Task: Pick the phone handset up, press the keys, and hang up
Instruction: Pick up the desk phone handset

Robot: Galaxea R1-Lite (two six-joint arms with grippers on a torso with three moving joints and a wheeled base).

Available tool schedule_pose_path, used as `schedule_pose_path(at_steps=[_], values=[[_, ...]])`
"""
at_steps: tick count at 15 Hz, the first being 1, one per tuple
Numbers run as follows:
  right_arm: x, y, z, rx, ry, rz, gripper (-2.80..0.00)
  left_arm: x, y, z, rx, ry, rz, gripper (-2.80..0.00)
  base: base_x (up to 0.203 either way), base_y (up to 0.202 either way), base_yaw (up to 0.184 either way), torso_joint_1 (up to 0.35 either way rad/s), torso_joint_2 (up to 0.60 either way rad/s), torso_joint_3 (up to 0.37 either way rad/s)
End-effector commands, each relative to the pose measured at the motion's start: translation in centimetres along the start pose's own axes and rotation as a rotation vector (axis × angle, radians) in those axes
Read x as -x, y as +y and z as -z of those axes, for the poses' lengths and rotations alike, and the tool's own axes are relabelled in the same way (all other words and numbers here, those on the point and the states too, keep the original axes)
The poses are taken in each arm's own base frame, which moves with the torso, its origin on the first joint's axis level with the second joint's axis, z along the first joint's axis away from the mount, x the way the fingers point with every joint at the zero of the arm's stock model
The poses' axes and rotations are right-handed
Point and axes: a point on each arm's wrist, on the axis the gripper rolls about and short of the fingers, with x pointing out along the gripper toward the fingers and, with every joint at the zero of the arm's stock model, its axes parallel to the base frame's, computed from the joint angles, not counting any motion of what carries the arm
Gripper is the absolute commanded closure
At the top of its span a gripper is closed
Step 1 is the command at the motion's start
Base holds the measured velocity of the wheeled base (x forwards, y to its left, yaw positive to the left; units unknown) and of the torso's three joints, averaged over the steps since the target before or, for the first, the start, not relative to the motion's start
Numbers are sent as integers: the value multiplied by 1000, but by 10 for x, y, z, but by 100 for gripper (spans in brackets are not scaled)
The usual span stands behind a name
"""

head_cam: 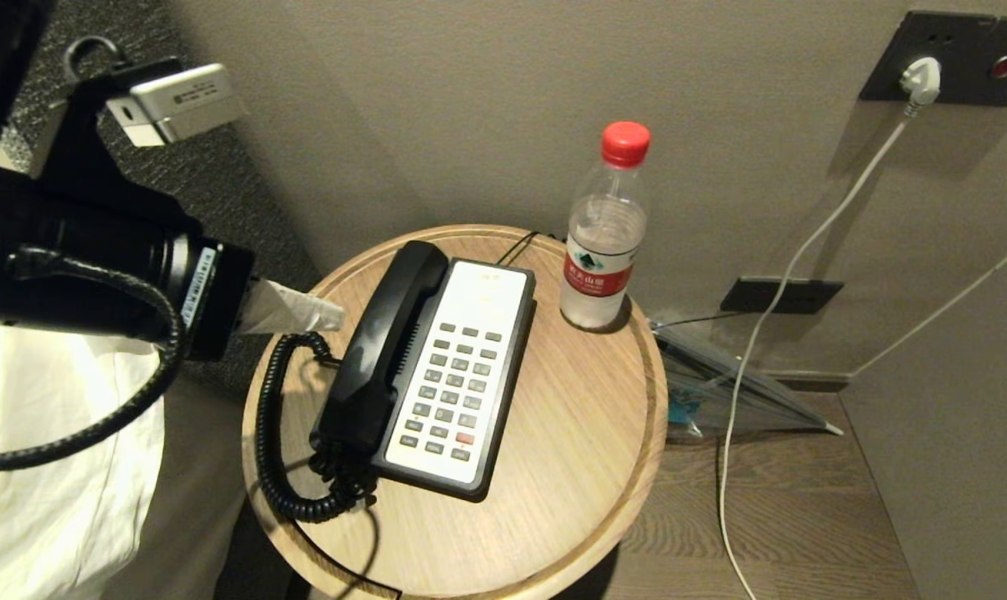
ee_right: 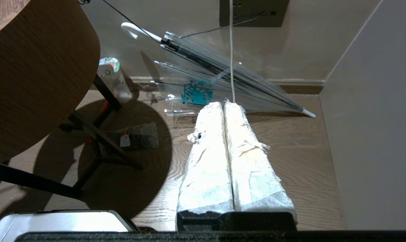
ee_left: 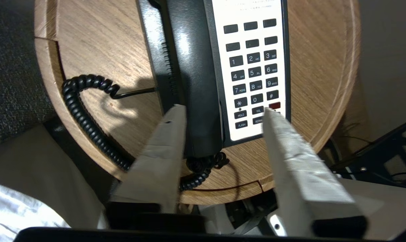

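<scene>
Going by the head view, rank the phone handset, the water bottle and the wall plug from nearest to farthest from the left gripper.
1. The phone handset, on its cradle just right of the left gripper, whose jaws are open.
2. The water bottle, across the round table, at its far right edge.
3. The wall plug, high on the wall at upper right.

The left arm [head_cam: 95, 275] is a black cylinder bearing a white barcode label, a thick black ribbed cable [head_cam: 112, 417] looping beneath it and a silver camera block [head_cam: 178, 102] above. White, wrinkled tape wraps the long tapered fingers [ee_right: 208, 161] of both arms.
</scene>
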Motion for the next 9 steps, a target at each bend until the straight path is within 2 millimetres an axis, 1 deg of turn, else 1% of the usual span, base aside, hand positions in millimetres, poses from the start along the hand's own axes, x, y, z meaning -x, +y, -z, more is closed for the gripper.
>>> schedule_pose_path(at_steps=[1,3,5,9], values=[[0,0,1,0,-5,0,0,-14,-6,0,-22,39,-7,-280,0,0,0,0,0,0],[0,0,1,0,-5,0,0,-24,-9,3,-50,76,-23,-280,0,0,0,0,0,0],[0,0,1,0,-5,0,0,-33,-8,5,-95,106,-54,-280,0,0,0,0,0,0],[0,0,1,0,-5,0,0,-49,-9,5,-115,151,-53,-280,0,0,0,0,0,0]])
